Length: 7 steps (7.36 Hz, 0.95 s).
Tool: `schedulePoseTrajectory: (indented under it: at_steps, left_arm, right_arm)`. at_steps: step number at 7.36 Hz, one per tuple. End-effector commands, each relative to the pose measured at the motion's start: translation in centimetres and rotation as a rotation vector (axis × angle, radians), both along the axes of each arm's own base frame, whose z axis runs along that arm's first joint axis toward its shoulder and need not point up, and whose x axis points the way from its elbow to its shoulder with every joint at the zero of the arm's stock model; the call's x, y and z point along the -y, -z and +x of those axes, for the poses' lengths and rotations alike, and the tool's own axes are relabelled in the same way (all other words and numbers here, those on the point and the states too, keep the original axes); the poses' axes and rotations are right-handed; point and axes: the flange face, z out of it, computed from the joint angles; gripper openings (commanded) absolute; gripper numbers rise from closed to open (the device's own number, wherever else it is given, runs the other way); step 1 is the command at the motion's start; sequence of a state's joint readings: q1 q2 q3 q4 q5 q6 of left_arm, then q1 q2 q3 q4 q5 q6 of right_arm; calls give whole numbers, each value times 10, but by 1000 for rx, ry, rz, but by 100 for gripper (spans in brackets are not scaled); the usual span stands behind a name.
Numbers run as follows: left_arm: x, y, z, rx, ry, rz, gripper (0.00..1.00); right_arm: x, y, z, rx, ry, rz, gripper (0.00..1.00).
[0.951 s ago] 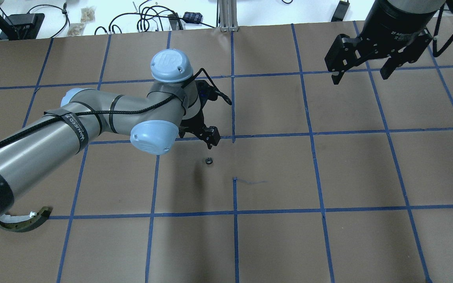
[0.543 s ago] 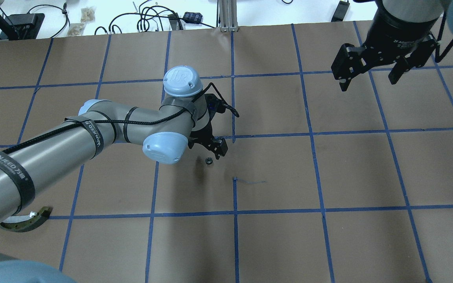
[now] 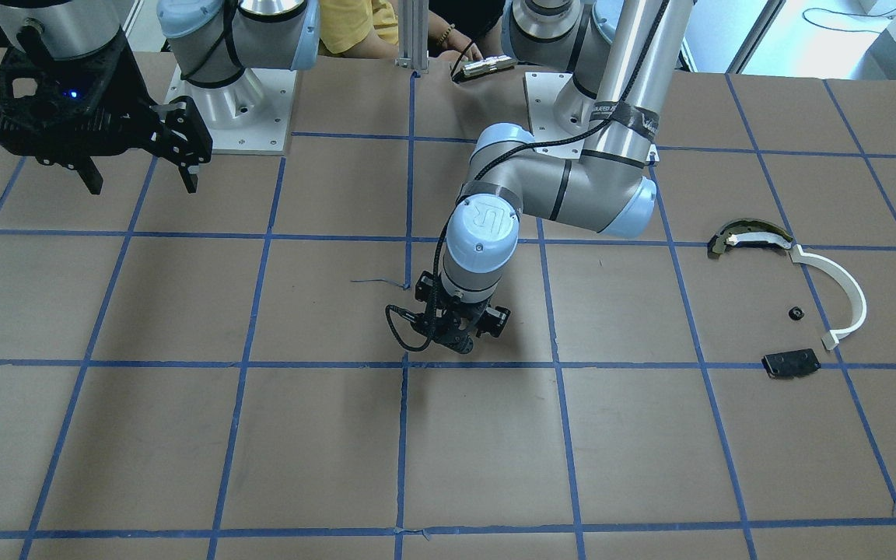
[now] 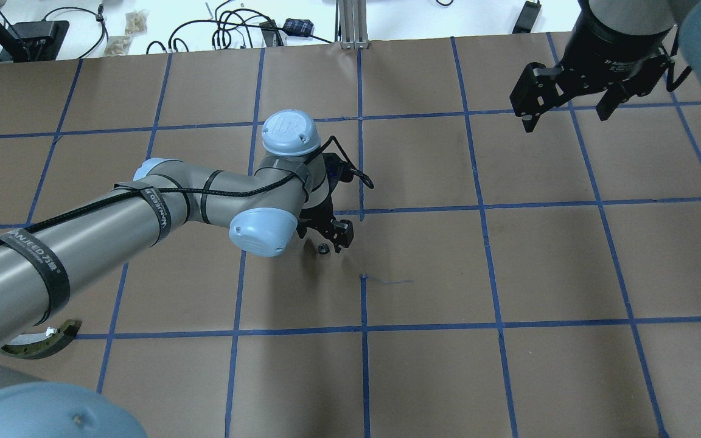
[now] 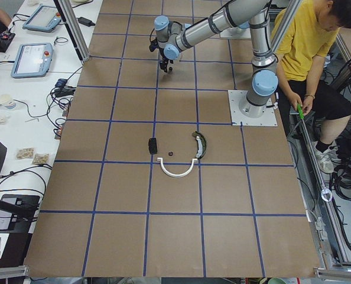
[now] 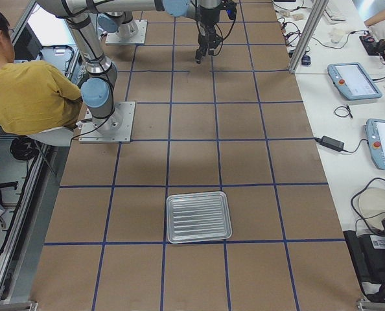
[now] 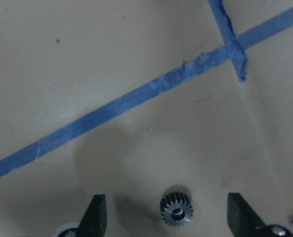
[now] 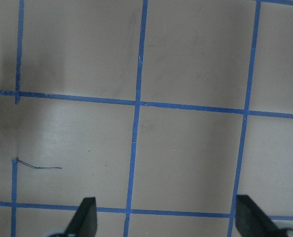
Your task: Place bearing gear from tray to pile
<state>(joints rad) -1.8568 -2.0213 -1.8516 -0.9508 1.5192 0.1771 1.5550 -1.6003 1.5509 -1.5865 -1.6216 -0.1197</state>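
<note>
The bearing gear (image 7: 176, 213) is a small dark toothed wheel lying flat on the brown paper near the table's middle; it also shows in the overhead view (image 4: 323, 248). My left gripper (image 7: 168, 219) is open, with one finger on each side of the gear and clear gaps to both; it shows from above (image 4: 326, 238) and from the front (image 3: 460, 336). The pile lies at the table's left end: a white arc strip (image 3: 845, 295), an olive-and-black curved piece (image 3: 743, 236), a black plate (image 3: 790, 363) and a small dark part (image 3: 796, 313). My right gripper (image 4: 569, 109) is open, empty and held high.
A ribbed metal tray (image 6: 199, 217) lies at the table's right end, with nothing in it. A person in yellow (image 5: 308, 41) sits behind the robot bases. Cables and tablets line the white bench (image 4: 143, 27) beyond the far edge.
My left arm has swung toward the gear and its open fingers now straddle it. My right gripper has shifted slightly to the right and farther back, still open.
</note>
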Motion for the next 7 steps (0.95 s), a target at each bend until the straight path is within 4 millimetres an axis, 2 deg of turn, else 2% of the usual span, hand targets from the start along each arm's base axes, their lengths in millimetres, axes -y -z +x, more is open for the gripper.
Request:
schedulePoseTrajectory:
  at_steps: [1,2,3,4,6,7]
  left_arm:
    - [-1,3,1,6,0,12,53]
    - [-1,4,1,10,1,15,53]
    - [-1,4,0,10,2,15,34]
    - [-1,4,0,9,2,16,3]
    - [-1,3,-1,10,-19,12,0]
    - [5,-13,0,14,-28,-26,0]
  right_arm:
    - [-3,0,2,22,-16,2,100]
    - [-2,1,6,52,-62,4,100]
    - [-3,0,6,50,-67,6,100]
    - [-3,0,6,50,-65,6,100]
    - [-2,1,6,50,-65,6,100]
    - [-3,0,6,50,-64,4,100]
